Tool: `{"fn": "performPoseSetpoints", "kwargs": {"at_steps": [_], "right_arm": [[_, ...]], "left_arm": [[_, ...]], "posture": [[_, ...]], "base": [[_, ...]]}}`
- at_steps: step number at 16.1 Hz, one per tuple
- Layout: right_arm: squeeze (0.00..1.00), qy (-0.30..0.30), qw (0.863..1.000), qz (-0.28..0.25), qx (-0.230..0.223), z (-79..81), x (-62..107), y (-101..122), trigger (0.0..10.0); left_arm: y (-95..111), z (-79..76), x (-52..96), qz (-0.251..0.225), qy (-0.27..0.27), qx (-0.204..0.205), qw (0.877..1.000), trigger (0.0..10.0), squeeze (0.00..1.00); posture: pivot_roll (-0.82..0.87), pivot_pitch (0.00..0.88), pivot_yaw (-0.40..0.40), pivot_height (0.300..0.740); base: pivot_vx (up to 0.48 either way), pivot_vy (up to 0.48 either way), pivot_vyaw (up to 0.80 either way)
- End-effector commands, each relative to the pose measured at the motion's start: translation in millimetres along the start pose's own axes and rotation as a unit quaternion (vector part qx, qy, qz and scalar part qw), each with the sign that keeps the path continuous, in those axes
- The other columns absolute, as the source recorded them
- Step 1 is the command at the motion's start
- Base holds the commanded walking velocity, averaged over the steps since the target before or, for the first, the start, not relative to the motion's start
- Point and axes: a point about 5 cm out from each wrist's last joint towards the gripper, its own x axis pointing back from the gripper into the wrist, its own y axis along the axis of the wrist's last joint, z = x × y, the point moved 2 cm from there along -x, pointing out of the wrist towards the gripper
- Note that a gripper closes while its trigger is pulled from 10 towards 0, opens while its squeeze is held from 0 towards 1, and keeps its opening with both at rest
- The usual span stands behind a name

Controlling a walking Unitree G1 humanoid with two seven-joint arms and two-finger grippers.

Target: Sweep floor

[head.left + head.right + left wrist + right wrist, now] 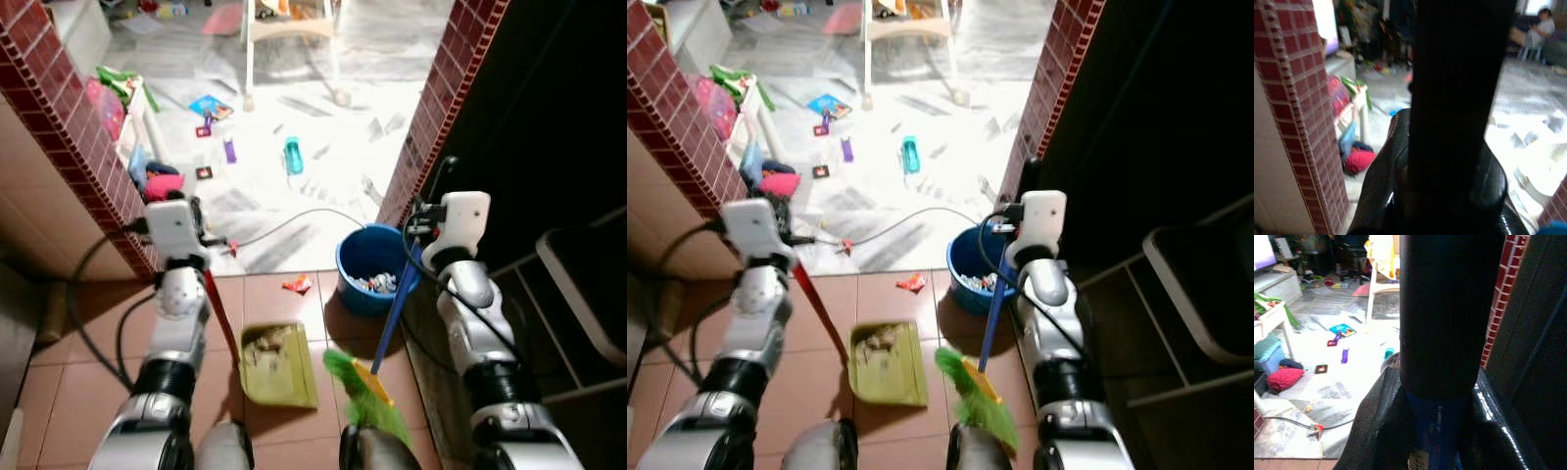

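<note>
the left end effector (199, 257) is clamped on the red handle (221, 313) of the dustpan (277, 367), which lies flat on the tiled floor (88, 372) with dust and scraps in its tray; the long handle lets the pan be steered without bending. the right end effector (415, 253) is closed round the blue broom handle (396, 305), seen up close in the right wrist view, so the green bristles (367, 397) trail low just beside the pan's right edge, placed to push dirt into it. a blue bucket (375, 270) holding rubbish stands near the brick doorway (416, 122), likely where the pan gets emptied. an orange scrap (298, 285) lies on the tiles between pan and bucket, not yet swept. toys (293, 155) and a cable (284, 227) litter the bright room beyond.
</note>
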Motion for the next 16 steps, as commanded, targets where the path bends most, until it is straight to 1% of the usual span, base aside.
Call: {"fn": "performPoseSetpoints", "kwargs": {"at_steps": [1, 2, 4, 6, 8, 10, 12, 13, 14, 15, 16], "right_arm": [[0.0, -0.001, 1.0, -0.016, -0.011, 4.6, 2.4, 3.3, 10.0], [0.0, -0.009, 1.0, -0.02, -0.012, 6.5, 0.7, 5.3, 10.0], [0.0, -0.004, 1.0, -0.027, -0.001, 10.2, -2.1, 9.2, 10.0], [0.0, -0.014, 1.0, -0.016, -0.003, 5.3, -2.1, 5.1, 10.0], [0.0, -0.012, 1.0, -0.007, 0.01, 2.9, -0.2, 0.6, 10.0], [0.0, -0.016, 1.0, 0.008, 0.022, -0.3, 2.5, -6.4, 10.0], [0.0, -0.024, 0.999, 0.024, 0.04, -3.4, 5.1, -13.5, 10.0], [0.0, -0.033, 0.997, 0.037, 0.056, -7.9, 7.3, -18.7, 10.0], [0.0, -0.041, 0.996, 0.043, 0.063, -11.9, 8.6, -21.2, 10.0], [0.0, -0.044, 0.996, 0.047, 0.067, -14.0, 9.2, -22.9, 10.0], [0.0, -0.045, 0.995, 0.052, 0.07, -16.4, 9.6, -25.2, 10.0]], "left_arm": [[19.1, -1.3, -1.8, -0.029, -0.005, 0.023, 0.999, 10.0, 0.0], [26.9, -0.5, -2.7, -0.038, -0.004, 0.029, 0.999, 10.0, 0.0], [44.9, 3.3, -9.2, -0.058, 0.001, 0.037, 0.998, 10.0, 0.0], [66.7, 18.0, -13.9, -0.08, 0.032, 0.036, 0.996, 10.0, 0.0], [79.4, 25.0, -15.6, -0.094, 0.049, 0.034, 0.994, 10.0, 0.0], [97.5, 30.3, -19.8, -0.111, 0.063, 0.035, 0.991, 10.0, 0.0], [111.7, 31.6, -23.7, -0.122, 0.065, 0.042, 0.989, 10.0, 0.0], [124.5, 34.7, -27.4, -0.136, 0.074, 0.045, 0.987, 10.0, 0.0], [134.4, 37.1, -29.1, -0.147, 0.081, 0.044, 0.985, 10.0, 0.0], [140.0, 39.3, -30.5, -0.154, 0.085, 0.045, 0.983, 10.0, 0.0], [151.4, 43.8, -33.6, -0.167, 0.093, 0.047, 0.98, 10.0, 0.0]], "posture": [[-0.07, 0.0, -0.007, 0.74], [-0.07, 0.005, 0.0, 0.74], [-0.06, 0.008, -0.001, 0.74], [-0.06, 0.013, -0.005, 0.74], [-0.06, 0.019, -0.009, 0.74], [-0.06, 0.021, -0.012, 0.74], [-0.06, 0.022, -0.014, 0.74], [-0.07, 0.024, -0.016, 0.74], [-0.07, 0.024, -0.018, 0.74], [-0.07, 0.024, -0.018, 0.74], [-0.07, 0.025, -0.019, 0.74]], "base": [[0.0, 0.0, 0.0], [0.0, 0.0, 0.0], [0.0, 0.0, 0.0], [0.0, 0.0, -0.8], [0.0, 0.0, -0.64], [0.0, 0.0, 0.0], [0.0, 0.0, 0.0], [0.0, 0.0, 0.0], [0.0, 0.0, 0.0], [0.0, 0.0, 0.0], [0.0, 0.0, 0.0]]}}
